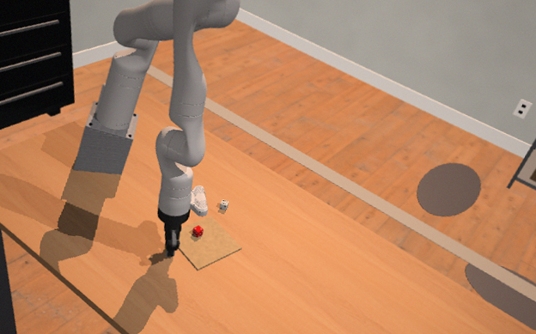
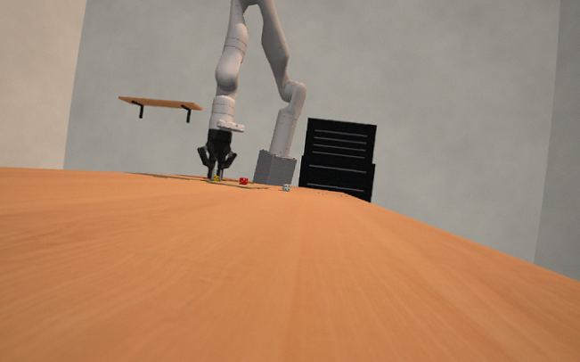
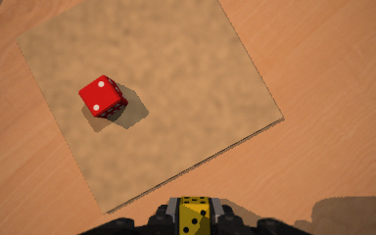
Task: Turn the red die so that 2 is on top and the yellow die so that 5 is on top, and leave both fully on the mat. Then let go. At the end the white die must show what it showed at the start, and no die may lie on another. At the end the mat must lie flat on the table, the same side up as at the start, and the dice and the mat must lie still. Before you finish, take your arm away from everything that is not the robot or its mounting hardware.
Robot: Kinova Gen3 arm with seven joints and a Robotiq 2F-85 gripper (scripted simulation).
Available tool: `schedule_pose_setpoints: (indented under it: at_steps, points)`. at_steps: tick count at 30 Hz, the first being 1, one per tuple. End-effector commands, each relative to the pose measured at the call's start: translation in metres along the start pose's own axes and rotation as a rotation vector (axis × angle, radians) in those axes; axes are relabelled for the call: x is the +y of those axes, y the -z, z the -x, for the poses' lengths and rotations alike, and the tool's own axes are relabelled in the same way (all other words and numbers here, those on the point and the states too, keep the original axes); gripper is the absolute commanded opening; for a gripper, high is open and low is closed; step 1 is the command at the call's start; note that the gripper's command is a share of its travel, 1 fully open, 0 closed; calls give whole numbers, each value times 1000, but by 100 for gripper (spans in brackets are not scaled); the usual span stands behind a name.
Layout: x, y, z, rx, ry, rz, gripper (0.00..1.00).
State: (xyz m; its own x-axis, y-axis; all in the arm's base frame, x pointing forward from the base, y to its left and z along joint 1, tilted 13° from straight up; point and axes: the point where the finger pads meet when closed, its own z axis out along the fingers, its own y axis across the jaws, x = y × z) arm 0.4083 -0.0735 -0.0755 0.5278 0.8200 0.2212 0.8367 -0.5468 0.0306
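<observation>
"So, which step is in hand?"

"Gripping the yellow die (image 2: 216,178) (image 3: 194,223), I'd judge. The Robotiq 2F-85 end effector (image 1: 170,254) (image 2: 215,175) (image 3: 194,211) is mostly closed, one pad against each side of it. They are just beside the mat (image 1: 217,245) (image 2: 249,185) (image 3: 171,98), outside its edge. Whether the die touches the wooden counter (image 1: 307,308) (image 2: 288,295) (image 3: 318,73), I cannot tell."

"What do the faces show?"

"In the wrist view, the yellow die's upward face has a diagonal of three black dots; the side toward the mat looks like five. The red die (image 1: 197,231) (image 2: 243,181) (image 3: 100,95) is on the mat, two white dots on top, as asked. The white die (image 1: 223,205) (image 2: 287,187) is off the mat, well apart."

"And the next move?"

"A quarter turn, probably. Five is likely on the side toward the mat, so tipping about the line between the pads could bring it up. Then it must go fully onto the mat."

"Is there room?"

"On the mat, the widest stretch runs from the red die toward the right-hand corner in the wrist view. The near edge is thin and flat: lift over it, or the mat may shift. Entering farther left brings the fingers nearer the red die."
</observation>
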Motion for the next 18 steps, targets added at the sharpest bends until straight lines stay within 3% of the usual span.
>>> schedule_pose_setpoints:
  at_steps: [1,18]
  points:
    - [1,0,0,0,0,1,15]
    - [1,3,0,0,0,1,15]
